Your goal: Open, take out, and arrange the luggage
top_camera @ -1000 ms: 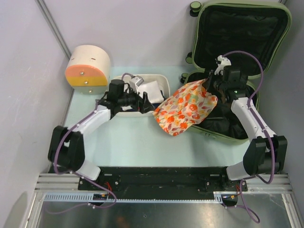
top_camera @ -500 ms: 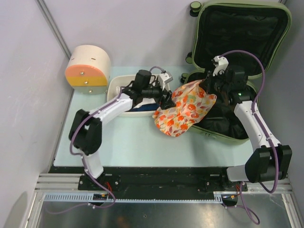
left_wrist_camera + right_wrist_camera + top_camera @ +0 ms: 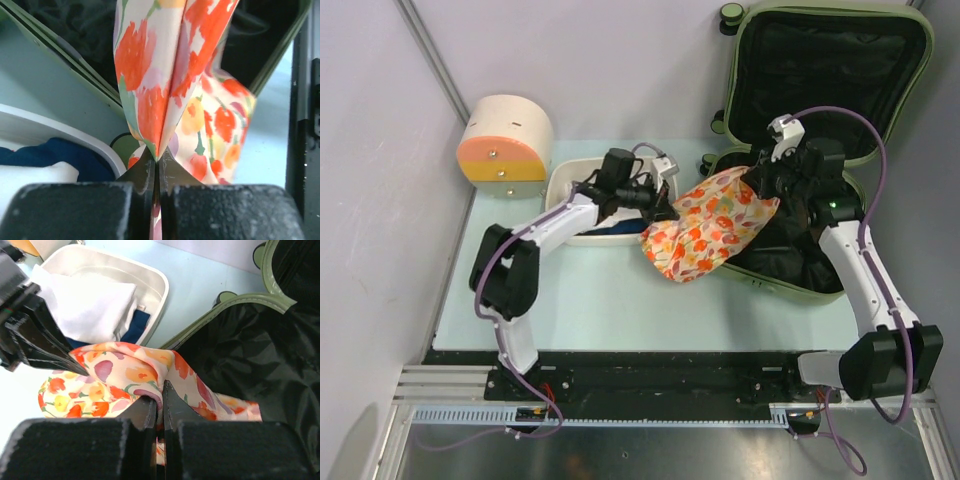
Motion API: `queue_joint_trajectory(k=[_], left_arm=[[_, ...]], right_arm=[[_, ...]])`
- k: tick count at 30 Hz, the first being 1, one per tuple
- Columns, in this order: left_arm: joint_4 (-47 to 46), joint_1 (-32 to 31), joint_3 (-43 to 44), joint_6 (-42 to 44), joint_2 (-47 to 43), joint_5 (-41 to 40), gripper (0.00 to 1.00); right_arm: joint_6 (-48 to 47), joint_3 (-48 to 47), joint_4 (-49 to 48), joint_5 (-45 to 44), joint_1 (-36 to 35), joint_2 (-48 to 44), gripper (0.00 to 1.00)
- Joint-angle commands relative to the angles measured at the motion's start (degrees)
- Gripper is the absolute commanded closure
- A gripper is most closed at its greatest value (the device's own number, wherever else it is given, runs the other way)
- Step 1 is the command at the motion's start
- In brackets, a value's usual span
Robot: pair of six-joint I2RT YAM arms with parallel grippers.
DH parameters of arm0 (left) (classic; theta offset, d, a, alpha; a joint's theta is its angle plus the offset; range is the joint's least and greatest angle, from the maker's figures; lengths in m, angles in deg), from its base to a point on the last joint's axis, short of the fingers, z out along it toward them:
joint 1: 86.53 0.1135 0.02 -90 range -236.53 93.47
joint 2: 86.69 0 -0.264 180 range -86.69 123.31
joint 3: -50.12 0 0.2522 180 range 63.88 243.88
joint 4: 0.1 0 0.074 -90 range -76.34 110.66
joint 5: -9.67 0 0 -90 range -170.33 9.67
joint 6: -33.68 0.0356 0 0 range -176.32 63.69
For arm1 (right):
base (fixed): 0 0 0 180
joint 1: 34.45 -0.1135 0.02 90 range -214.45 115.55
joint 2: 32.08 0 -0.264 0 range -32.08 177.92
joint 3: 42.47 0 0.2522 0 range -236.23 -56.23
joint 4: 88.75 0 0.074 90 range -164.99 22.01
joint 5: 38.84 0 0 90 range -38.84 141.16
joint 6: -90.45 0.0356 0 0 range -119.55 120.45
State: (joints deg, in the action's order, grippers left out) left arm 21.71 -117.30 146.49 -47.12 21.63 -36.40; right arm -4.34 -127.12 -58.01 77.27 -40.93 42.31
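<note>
The olive-green luggage (image 3: 898, 60) lies open at the back right, lid up, black lining showing (image 3: 260, 345). A floral orange-and-cream cloth (image 3: 705, 228) hangs between both grippers over the suitcase's left rim. My left gripper (image 3: 667, 208) is shut on the cloth's left edge (image 3: 165, 75); its jaws pinch a fold of the fabric. My right gripper (image 3: 762, 178) is shut on the cloth's upper right corner (image 3: 145, 365), above the suitcase's lower shell.
A white rectangular tub (image 3: 563, 178) with white and dark blue cloth inside (image 3: 92, 307) sits left of the suitcase. A round cream drawer box with an orange front (image 3: 505, 140) stands at the back left. Grey walls close in both sides.
My left arm swung from the tub over to the floral cloth and its jaws closed on the cloth's left edge. The right gripper kept its hold and lifted slightly.
</note>
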Motion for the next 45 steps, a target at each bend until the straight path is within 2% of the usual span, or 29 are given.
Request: queue_joint_trajectory(k=[1, 4, 6, 8, 13, 18, 22, 24, 25, 28, 33, 40, 41, 45], left_arm=[[0.12, 2.63, -0.87, 0.31, -10.65, 4.25, 1.00], [3.62, 5.18, 2.02, 1.08, -15.31, -0.41, 1.00], [9.41, 7.82, 7.46, 5.21, -15.94, -4.69, 1.00], [14.08, 10.19, 13.07, 11.24, -15.59, -7.96, 1.00], [15.24, 13.79, 20.91, 24.19, -12.08, -22.35, 1.00], [15.15, 18.36, 30.93, 28.95, -4.18, -25.99, 1.00], [14.45, 21.88, 33.58, 32.82, 1.71, -24.68, 1.00], [14.44, 22.67, 31.75, 34.40, 2.43, -22.22, 1.00], [14.18, 22.76, 30.00, 35.45, 2.43, -21.78, 1.00], [13.40, 22.68, 20.51, 38.79, 1.12, -19.67, 1.00], [12.07, 22.59, 6.01, 39.32, -5.98, -16.77, 1.00], [11.98, 22.41, -8.85, 40.55, -12.59, -15.27, 1.00], [11.98, 22.41, -11.13, 40.82, -13.03, -15.18, 0.98], [12.07, 22.33, -13.52, 38.89, -14.70, -14.83, 0.77]], right_arm=[[-1.18, -0.91, -5.10, 0.26, 0.07, -4.25, 1.00], [-0.83, -1.26, -10.36, -1.31, -1.69, -3.29, 1.00], [-0.91, -2.14, -15.53, -2.02, -3.62, -1.36, 1.00], [-0.74, -4.24, -19.92, -4.04, -5.38, 3.20, 1.00], [0.58, -13.37, -35.85, -10.71, -10.83, 17.25, 1.00], [4.44, -26.98, -44.03, -9.08, -12.42, 34.11, 1.00], [5.94, -29.39, -46.32, -4.15, -13.29, 41.61, 1.00], [5.16, -27.21, -47.82, -0.47, -13.73, 42.68, 1.00], [4.98, -23.19, -48.52, 0.86, -14.00, 42.77, 1.00], [-1.08, -15.54, -50.46, 5.26, -14.88, 42.24, 1.00], [-6.53, -9.62, -41.51, 13.34, -15.32, 38.99, 1.00], [-17.42, -7.15, -27.53, 15.99, -15.58, 37.93, 1.00], [-19.79, -7.15, -25.08, 16.17, -15.49, 37.93, 1.00], [-25.17, -7.15, -20.06, 18.09, -15.58, 36.71, 1.00]])
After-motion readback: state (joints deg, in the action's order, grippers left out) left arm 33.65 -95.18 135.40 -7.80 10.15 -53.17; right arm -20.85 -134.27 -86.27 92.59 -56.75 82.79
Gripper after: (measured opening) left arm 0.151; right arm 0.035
